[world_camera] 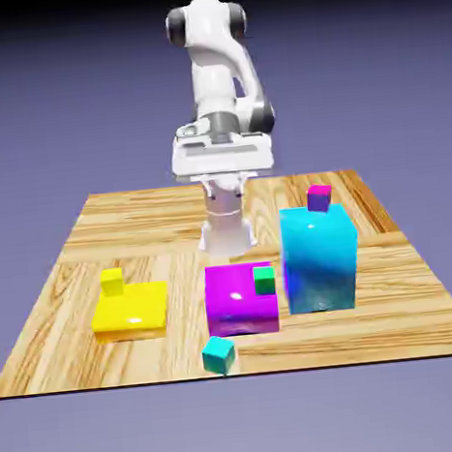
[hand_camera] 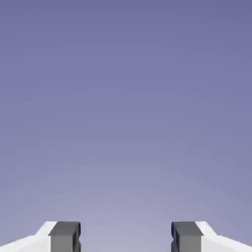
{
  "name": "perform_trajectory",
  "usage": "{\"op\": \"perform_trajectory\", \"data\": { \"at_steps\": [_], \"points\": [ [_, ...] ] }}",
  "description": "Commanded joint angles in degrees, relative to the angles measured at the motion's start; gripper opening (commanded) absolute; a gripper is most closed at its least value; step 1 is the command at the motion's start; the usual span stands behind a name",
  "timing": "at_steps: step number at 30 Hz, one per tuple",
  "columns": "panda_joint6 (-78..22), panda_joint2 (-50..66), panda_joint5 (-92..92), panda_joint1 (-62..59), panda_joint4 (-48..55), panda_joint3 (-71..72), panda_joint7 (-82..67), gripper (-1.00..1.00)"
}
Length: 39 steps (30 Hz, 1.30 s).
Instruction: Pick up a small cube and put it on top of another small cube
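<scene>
The small teal-cyan cube (world_camera: 219,355) lies on the wooden table (world_camera: 401,291) near its front edge. The other small cube, bright yellow (world_camera: 112,281), sits on the back left corner of a wide flat yellow block (world_camera: 131,312) at the exterior view's left. My gripper (world_camera: 225,176) hangs high above the table's far side, well behind and above both cubes. In the hand view the gripper (hand_camera: 126,238) is open: its grey fingertips (hand_camera: 65,236) stand apart with only the plain backdrop between them. Neither cube shows in the hand view.
A magenta block (world_camera: 240,301) stands mid-table with a tiny green cube (world_camera: 264,280) on its right corner. To its right rises a tall cyan block (world_camera: 319,258) with a tiny magenta cube (world_camera: 319,199) on top. The robot's base (world_camera: 226,235) stands behind them.
</scene>
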Motion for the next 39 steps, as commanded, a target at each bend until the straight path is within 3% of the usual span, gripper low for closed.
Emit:
{"op": "perform_trajectory", "data": {
  "at_steps": [1,23,30,31,39],
  "points": [
    [-0.69,2.08,-0.05,-0.09,1.01,-0.12,1.07,0.00],
    [-15.85,47.62,-1.07,-1.96,23.13,-2.82,24.50,0.00],
    [-7.58,58.66,-0.64,-2.55,25.91,-2.27,24.26,0.00],
    [-7.58,58.66,-0.64,-2.55,25.91,-2.27,24.26,-1.00],
    [-17.37,44.14,-2.22,-4.17,21.30,-5.13,23.91,-1.00]
  ]
}}
